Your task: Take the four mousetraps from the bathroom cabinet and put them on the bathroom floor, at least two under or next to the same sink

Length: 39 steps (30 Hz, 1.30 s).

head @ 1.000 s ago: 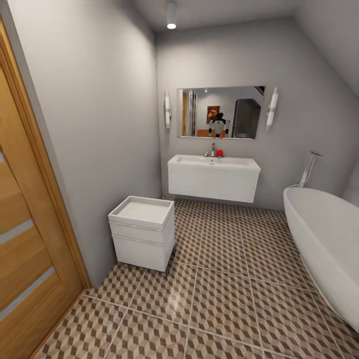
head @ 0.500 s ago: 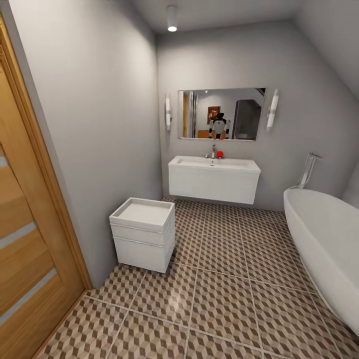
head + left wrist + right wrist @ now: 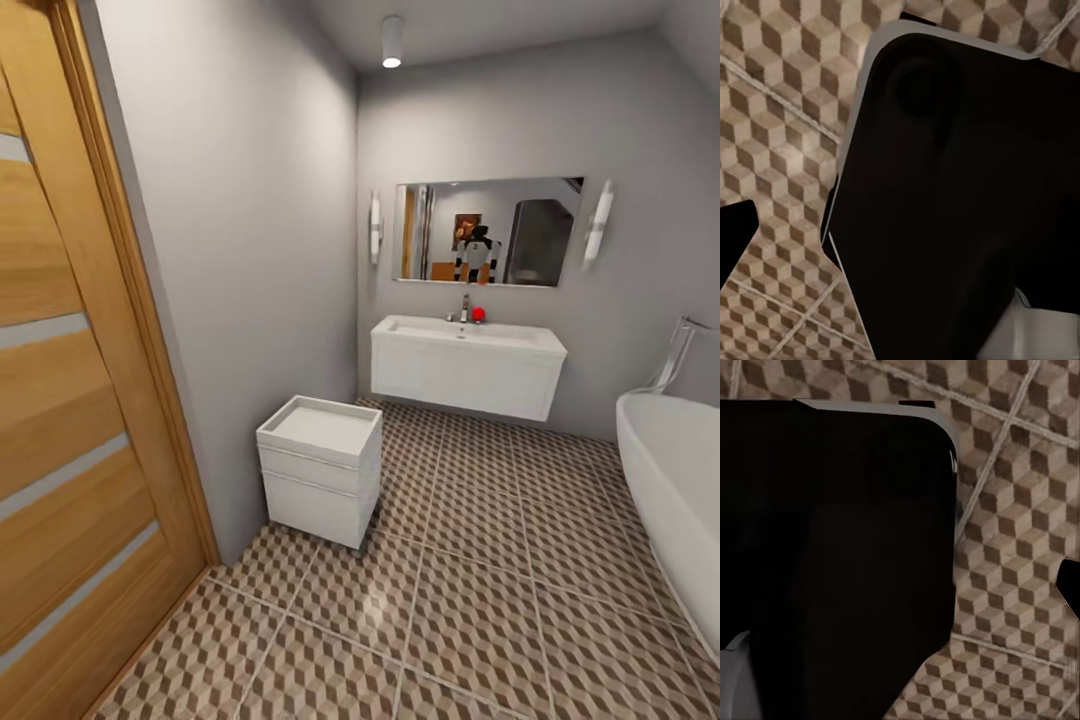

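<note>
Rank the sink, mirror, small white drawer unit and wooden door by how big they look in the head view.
1. wooden door, nearest the camera, so it looks biggest.
2. mirror and sink, too alike to split.
3. small white drawer unit.

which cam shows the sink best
The head view: the whole white sink hangs on the far wall under the mirror, front and tap visible. Both wrist views look down at the bathroom floor and dark robot parts instead.

The bathroom floor [image 3: 470, 610] is matt tile in a brown, beige and white cube pattern with pale grout. The sink [image 3: 465, 365] and bathtub [image 3: 675, 500] look smooth, white and glossy. The door [image 3: 70, 420] is grained orange-brown wood.
</note>
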Available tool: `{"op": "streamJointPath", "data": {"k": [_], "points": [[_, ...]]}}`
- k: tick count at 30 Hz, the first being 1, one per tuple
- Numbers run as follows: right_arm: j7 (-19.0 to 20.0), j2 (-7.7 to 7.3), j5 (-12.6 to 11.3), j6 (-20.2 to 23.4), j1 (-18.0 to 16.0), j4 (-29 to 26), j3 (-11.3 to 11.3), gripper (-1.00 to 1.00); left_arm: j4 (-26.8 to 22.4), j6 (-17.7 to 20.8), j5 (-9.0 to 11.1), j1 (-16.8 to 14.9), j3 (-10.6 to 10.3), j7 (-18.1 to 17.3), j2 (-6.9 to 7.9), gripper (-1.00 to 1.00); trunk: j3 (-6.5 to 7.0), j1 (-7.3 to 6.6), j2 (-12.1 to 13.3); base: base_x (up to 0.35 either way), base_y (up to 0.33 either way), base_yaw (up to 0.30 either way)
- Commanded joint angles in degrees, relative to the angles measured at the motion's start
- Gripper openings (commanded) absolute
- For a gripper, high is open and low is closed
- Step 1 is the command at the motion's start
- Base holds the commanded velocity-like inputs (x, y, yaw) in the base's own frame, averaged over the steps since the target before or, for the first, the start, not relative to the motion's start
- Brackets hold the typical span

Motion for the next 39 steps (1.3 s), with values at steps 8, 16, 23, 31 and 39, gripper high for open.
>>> {"op": "streamJointPath", "data": {"k": [8, 16, 23, 31, 39], "points": [[-0.59, -0.05, 0.24, 0.07, -0.30, -1.84, 0.01, 1.00, 0.03, -0.10, 2.59, -0.10, 0.39, -0.02, 1.37, 1.00, 1.38, -1.76, 3.18, 0.000, 0.000, 0.290], [-0.66, -0.05, 0.37, 0.41, -0.52, -5.20, 0.06, 1.00, 0.02, -0.10, 3.54, -0.11, 0.39, -0.02, 1.72, 1.00, 2.81, -3.52, 6.39, 0.000, 0.000, 0.291], [-0.60, -0.10, 0.60, 0.45, -0.76, -6.13, 0.14, 1.00, 0.03, -0.10, 3.67, -0.12, 0.39, -0.02, 1.77, 1.00, 4.07, -5.06, 9.20, 0.000, 0.000, 0.291], [-0.56, -0.12, 3.31, 0.50, -1.67, -6.65, 0.41, 1.00, 0.01, -0.10, 3.67, -0.16, 0.39, -0.02, 1.73, 1.00, 5.51, -6.82, 12.41, 0.000, 0.000, 0.291], [-0.41, -0.04, 9.63, 0.34, -2.37, -6.78, 0.64, 1.00, -0.04, -0.10, 3.66, -0.20, 0.37, -0.02, 1.73, 1.00, 7.10, -8.57, 15.62, 0.000, 0.000, 0.280]]}}
